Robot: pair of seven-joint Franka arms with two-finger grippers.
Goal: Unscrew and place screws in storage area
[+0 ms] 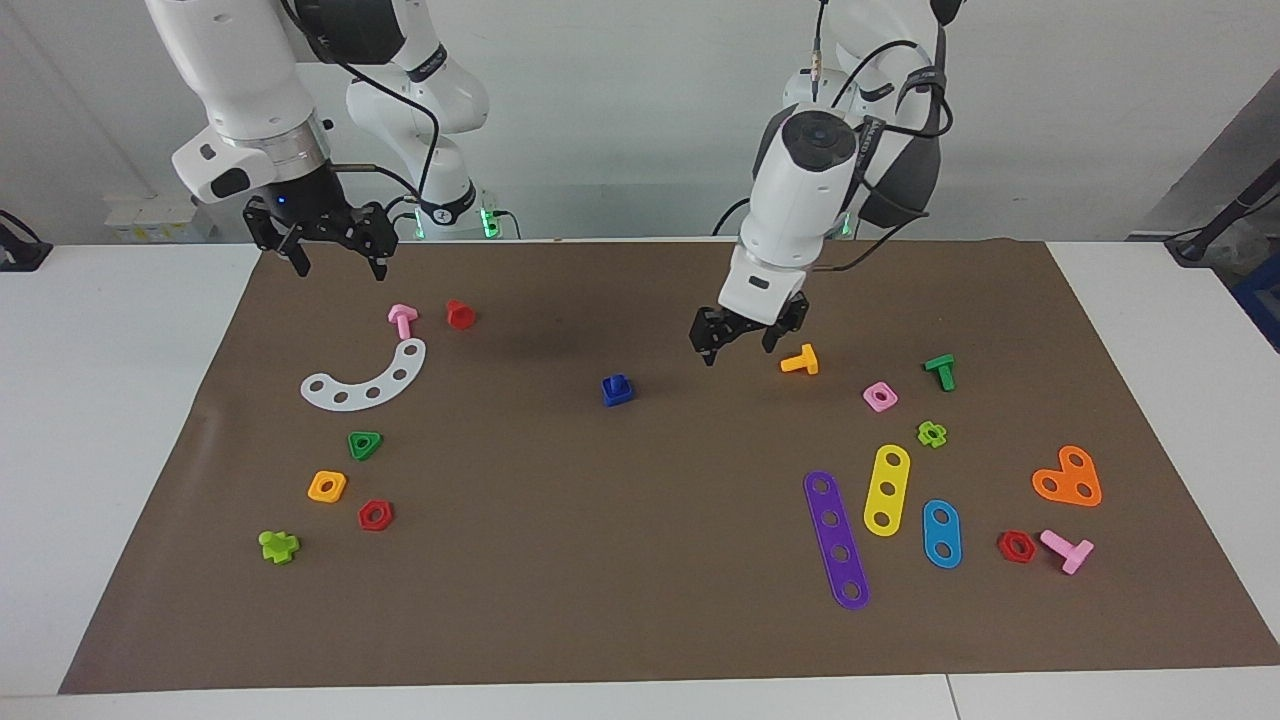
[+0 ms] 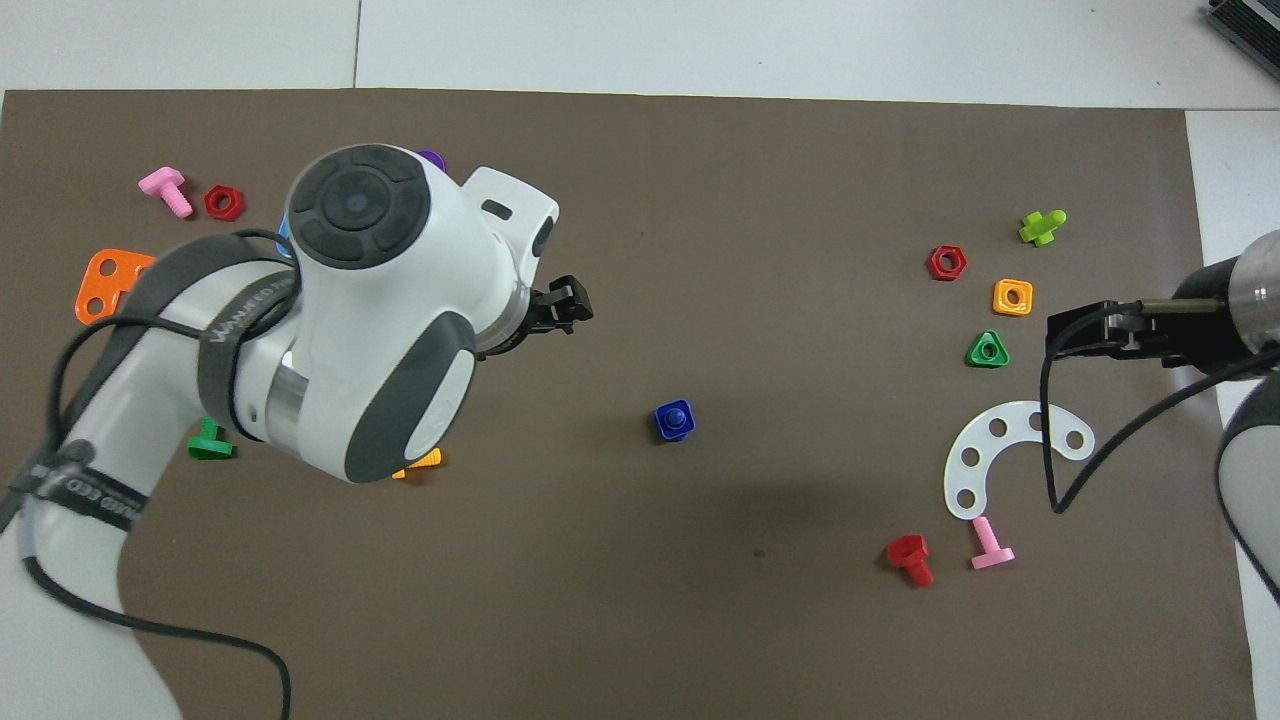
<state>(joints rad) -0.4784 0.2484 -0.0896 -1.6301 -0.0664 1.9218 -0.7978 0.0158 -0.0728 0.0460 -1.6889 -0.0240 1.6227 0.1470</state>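
Screw (image 1: 617,389) w/ blue nut sits mid-mat, stem upright, long axis vertical. L gripper (image 1: 738,345) hangs over mat, jaws apart, nothing held; screw lies below it, toward R arm's end, no contact. L arm clearly closer. R gripper (image 1: 326,250) waits over mat edge, jaws wide, well apart from screw.

Even, bright overhead light, no glare on my brown mat (image 1: 640,600). Soft diffuse shadows only: a dark patch under my left arm (image 2: 370,330), seen on the mat near the middle. Both views sharp across the parts; my left arm's near cable slightly blurred at the overhead view's edge.
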